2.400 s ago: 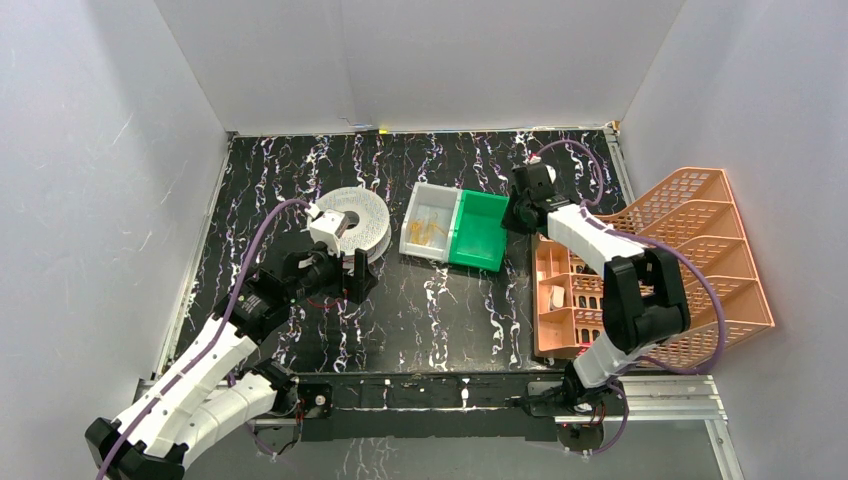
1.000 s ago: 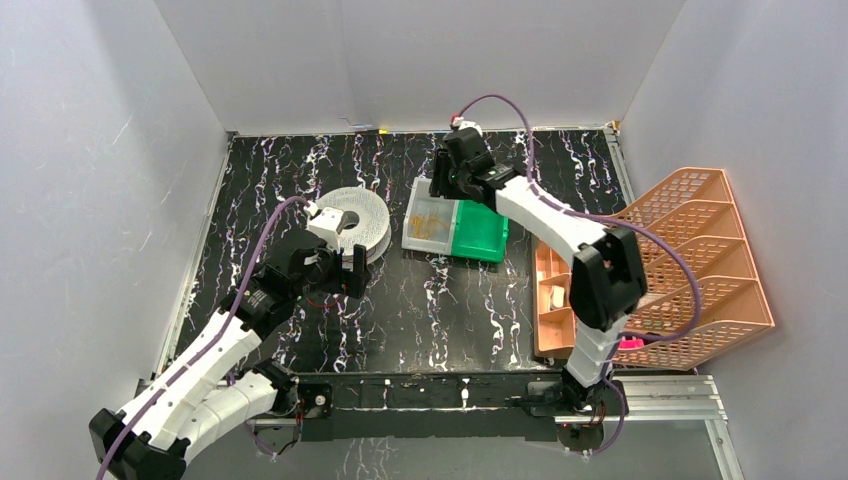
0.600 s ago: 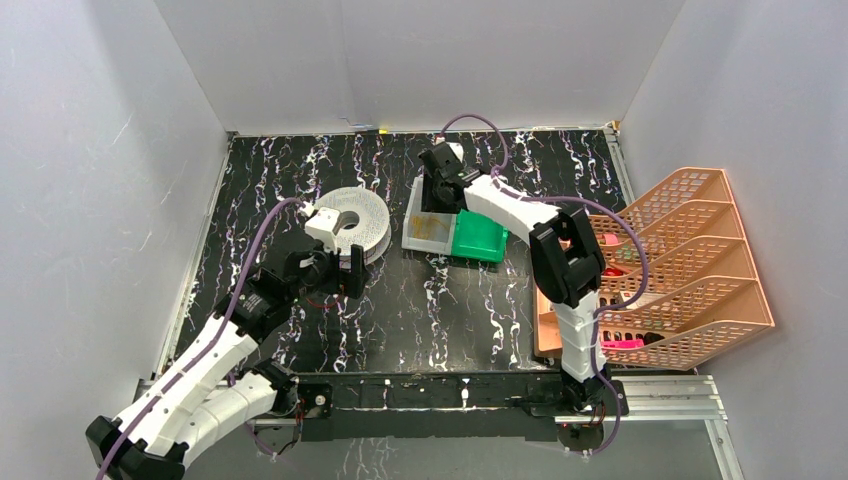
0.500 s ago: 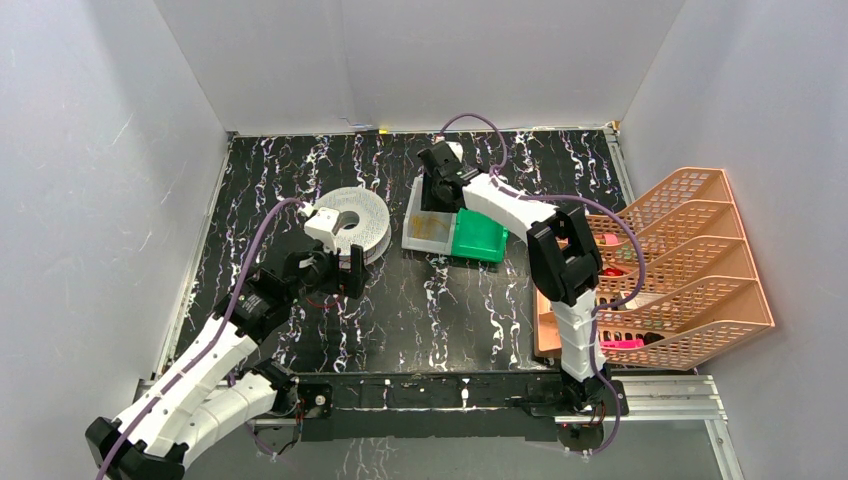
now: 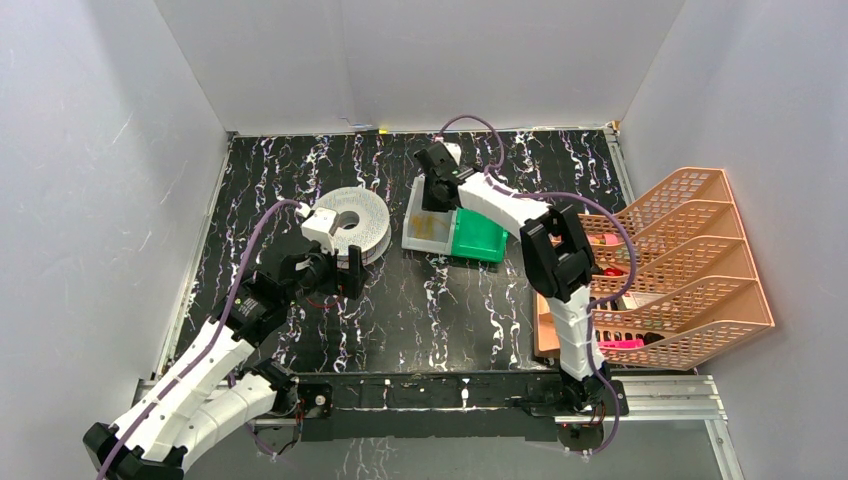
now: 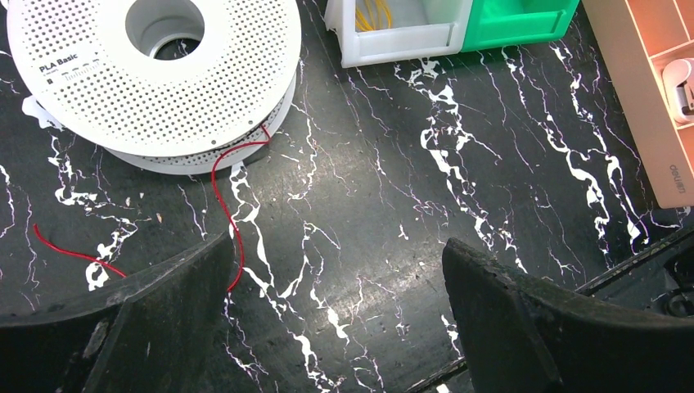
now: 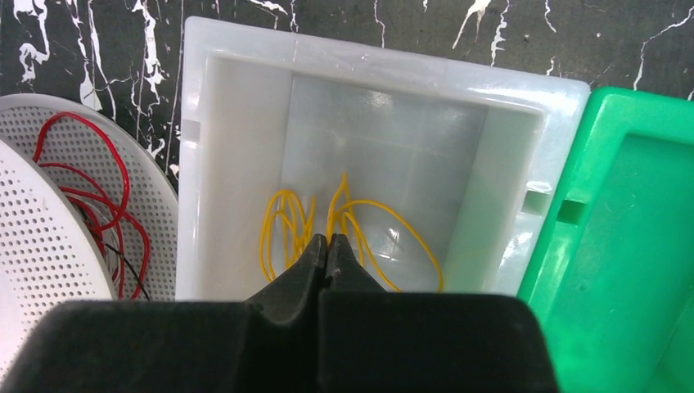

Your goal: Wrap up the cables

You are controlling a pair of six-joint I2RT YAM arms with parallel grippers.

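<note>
Thin yellow cables [image 7: 286, 196] lie in loops on the floor of a white bin [image 7: 192, 164]. My right gripper [image 7: 327, 238] reaches down into that bin with its jaws shut, and the yellow loops meet at its tips. From above, the right gripper [image 5: 436, 198] is over the bin's far end. A red cable [image 6: 219, 184] trails from the white perforated spool [image 6: 155, 74] onto the table, passing my left finger [image 6: 164, 303]. The left gripper [image 6: 337, 246] stands wide open above bare table near the spool [image 5: 350, 222], holding nothing.
A green bin [image 5: 480, 235] adjoins the white bin [image 5: 425, 240] on the right. An orange mesh file rack [image 5: 700, 260] lies at the right edge, with small items in its compartments. More red cable [image 7: 114, 188] is wound in the spool. White walls enclose the black marbled table.
My right arm swung left from the green bin's right side to over the white bin, went down into it and closed its jaws. The left arm barely moved.
</note>
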